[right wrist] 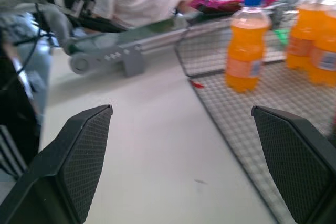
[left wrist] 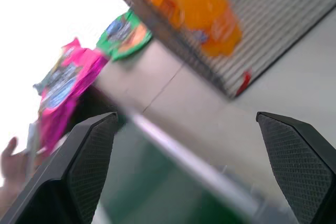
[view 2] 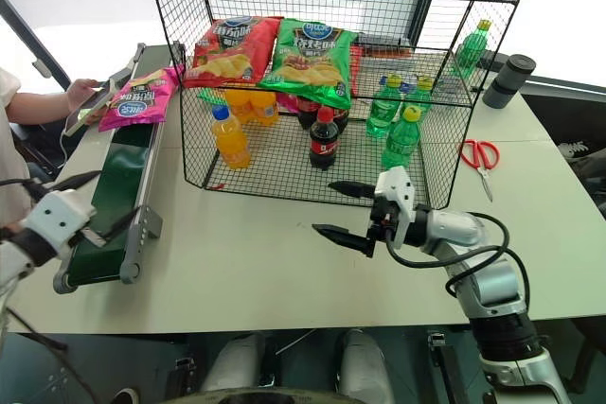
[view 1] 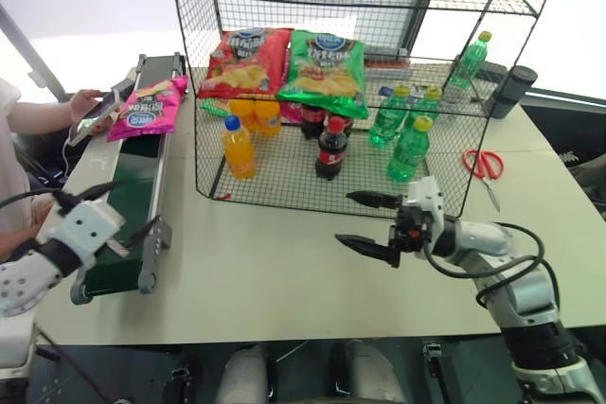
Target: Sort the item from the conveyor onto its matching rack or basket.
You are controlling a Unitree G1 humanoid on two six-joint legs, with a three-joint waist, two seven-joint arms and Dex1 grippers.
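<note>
Pink bag point(view 1: 148, 106) lies at the conveyor's point(view 1: 133, 191) far end, ungrasped. Both pincers, left point(view 1: 104, 210) and right point(view 1: 371, 221), gape wide and empty; pickup and racking point(view 1: 379, 92) remain.

No word or number can be read with certainty anywhere. The magenta-pink crisp bag point(view 1: 147, 108) lying on the conveyor point(view 1: 133, 203) carries a round blue logo with white lettering too small to make out, and the red crisp bag point(view 1: 248, 61) and green crisp bag point(view 1: 325, 71) on the wire rack point(view 1: 454, 198) bear the same kind of round blue logo, equally unreadable. The labels on the orange soda bottle point(view 1: 238, 148), the cola bottle point(view 1: 330, 149) and the green bottles point(view 1: 409, 150) are too small to read.
</note>
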